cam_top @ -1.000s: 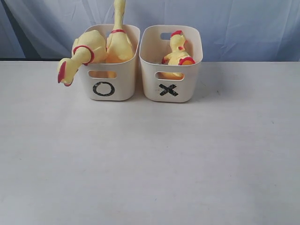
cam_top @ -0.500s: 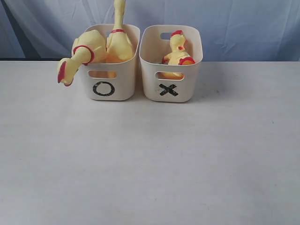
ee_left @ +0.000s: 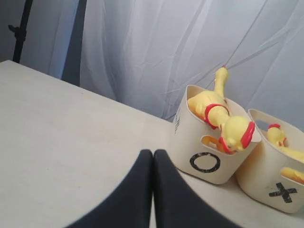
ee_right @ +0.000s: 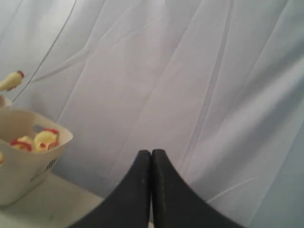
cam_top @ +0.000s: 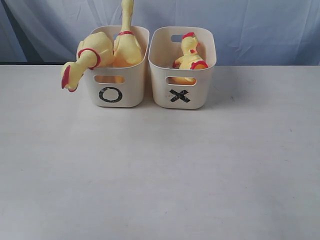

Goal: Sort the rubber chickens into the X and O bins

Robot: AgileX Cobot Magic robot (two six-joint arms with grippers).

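Two cream bins stand side by side at the back of the table. The O bin (cam_top: 120, 85) on the left holds two rubber chickens: one (cam_top: 87, 57) droops its head over the left rim, the other (cam_top: 127, 42) stands with its neck straight up. The X bin (cam_top: 182, 85) holds yellow chicken parts with red rings (cam_top: 190, 57); how many lie in it I cannot tell. No arm shows in the exterior view. My left gripper (ee_left: 153, 153) is shut and empty, well short of the O bin (ee_left: 204, 147). My right gripper (ee_right: 151, 153) is shut and empty, facing the curtain, with the X bin (ee_right: 23, 156) off to one side.
A pale blue-white curtain (cam_top: 260, 25) hangs right behind the bins. The white table (cam_top: 160, 170) stretches bare from the bins to the near edge. A dark stand (ee_left: 19, 28) rises beyond the table's far left corner.
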